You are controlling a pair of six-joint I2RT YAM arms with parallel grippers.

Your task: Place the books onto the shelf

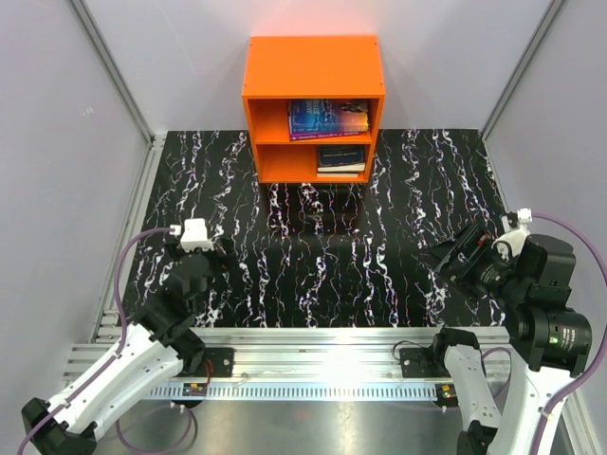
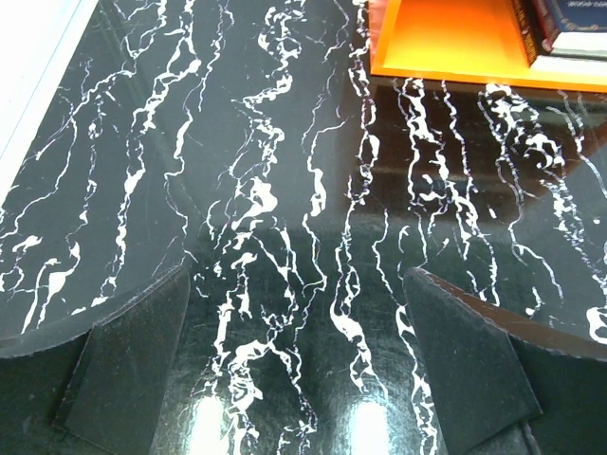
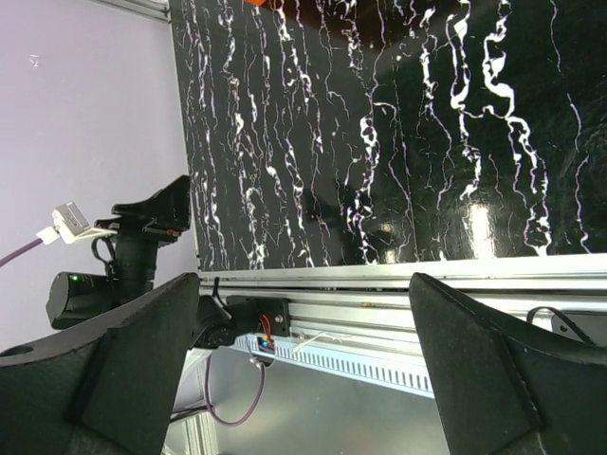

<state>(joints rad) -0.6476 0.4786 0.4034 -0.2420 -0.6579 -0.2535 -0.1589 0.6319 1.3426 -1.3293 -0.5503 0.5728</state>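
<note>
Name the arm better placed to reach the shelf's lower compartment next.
Left, probably. The left gripper, jaws open, faces the shelf, with the lower stack of books ahead. The right gripper, jaws also open, is turned sideways toward the rail.

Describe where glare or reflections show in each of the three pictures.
Top external: a white glare patch on the metal rail. Left wrist: two bright spots on the glossy table near the bottom edge. Right wrist: bright spots on the table.

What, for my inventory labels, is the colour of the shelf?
The shelf is bright orange, clearest in the top external view.
</note>
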